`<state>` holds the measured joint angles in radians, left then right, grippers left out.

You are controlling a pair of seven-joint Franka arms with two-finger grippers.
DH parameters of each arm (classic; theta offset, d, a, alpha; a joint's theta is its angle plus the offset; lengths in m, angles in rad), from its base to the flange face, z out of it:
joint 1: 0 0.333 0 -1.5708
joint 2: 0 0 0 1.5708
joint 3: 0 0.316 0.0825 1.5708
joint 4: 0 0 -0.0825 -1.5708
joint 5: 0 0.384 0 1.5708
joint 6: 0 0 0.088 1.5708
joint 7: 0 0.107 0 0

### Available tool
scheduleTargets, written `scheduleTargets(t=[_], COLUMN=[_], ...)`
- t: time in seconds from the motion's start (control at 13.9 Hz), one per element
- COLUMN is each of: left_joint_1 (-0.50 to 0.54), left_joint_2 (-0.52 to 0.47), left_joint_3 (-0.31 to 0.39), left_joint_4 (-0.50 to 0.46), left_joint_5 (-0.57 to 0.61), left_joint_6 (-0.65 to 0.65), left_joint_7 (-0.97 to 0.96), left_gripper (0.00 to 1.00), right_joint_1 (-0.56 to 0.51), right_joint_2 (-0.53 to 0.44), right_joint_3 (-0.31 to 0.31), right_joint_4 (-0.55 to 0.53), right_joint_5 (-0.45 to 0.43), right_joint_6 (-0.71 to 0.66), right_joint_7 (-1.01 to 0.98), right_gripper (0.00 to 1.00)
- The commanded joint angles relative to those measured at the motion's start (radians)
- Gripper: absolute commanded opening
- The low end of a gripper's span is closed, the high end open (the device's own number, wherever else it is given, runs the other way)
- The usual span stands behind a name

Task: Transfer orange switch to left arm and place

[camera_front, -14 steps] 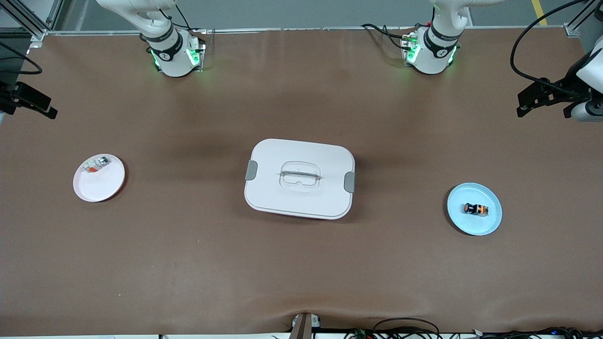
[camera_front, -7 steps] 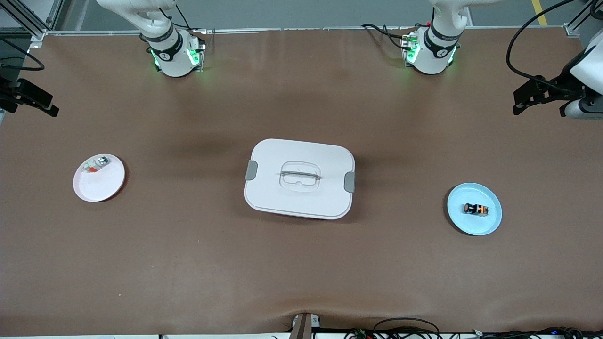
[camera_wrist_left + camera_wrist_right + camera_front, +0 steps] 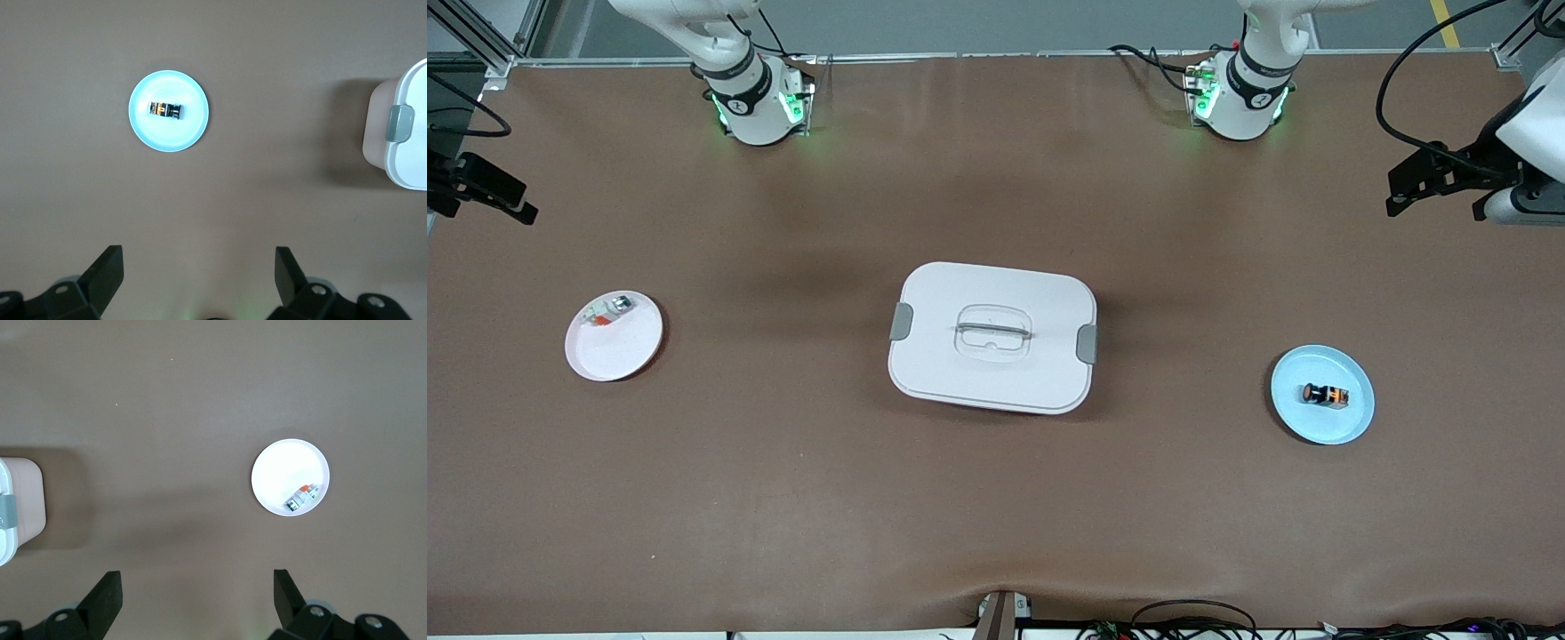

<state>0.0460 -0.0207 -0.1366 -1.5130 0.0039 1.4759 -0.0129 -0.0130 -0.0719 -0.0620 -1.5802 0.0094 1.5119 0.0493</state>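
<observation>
The orange switch (image 3: 1324,395) lies on its side on a light blue plate (image 3: 1343,428) toward the left arm's end of the table; it also shows in the left wrist view (image 3: 165,109). The white box (image 3: 992,337) with grey clips stands mid-table. My left gripper (image 3: 1423,185) is open and empty, high over the table's edge at the left arm's end; its fingers (image 3: 107,267) show in its wrist view. My right gripper (image 3: 491,197) is open and empty, high over the right arm's end.
A white plate (image 3: 618,351) toward the right arm's end holds a small white-silver part with a red bit (image 3: 607,311), also in the right wrist view (image 3: 301,499). The box's edge shows in both wrist views (image 3: 400,133) (image 3: 13,513).
My left gripper has drifted slightly toward the table's middle. My right gripper has shifted very little. Nothing on the table has moved.
</observation>
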Motion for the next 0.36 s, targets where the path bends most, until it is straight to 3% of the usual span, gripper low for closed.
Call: scheduleTargets(t=[0.0,0.29], left_joint_1=[0.014,0.015], left_joint_2=[-0.012,-0.012], left_joint_3=[-0.009,-0.008], left_joint_4=[0.002,0.002], left_joint_5=[-0.019,-0.019], left_joint_6=[-0.006,-0.008], left_joint_7=[-0.001,-0.002], left_gripper=[1.00,1.00], right_joint_1=[-0.012,-0.013], right_joint_2=[-0.026,-0.028], right_joint_3=[0.005,0.005], right_joint_4=[-0.026,-0.026], right_joint_5=[0.017,0.030], right_joint_6=[0.007,-0.001], right_joint_7=[0.009,0.034], right_gripper=[1.00,1.00])
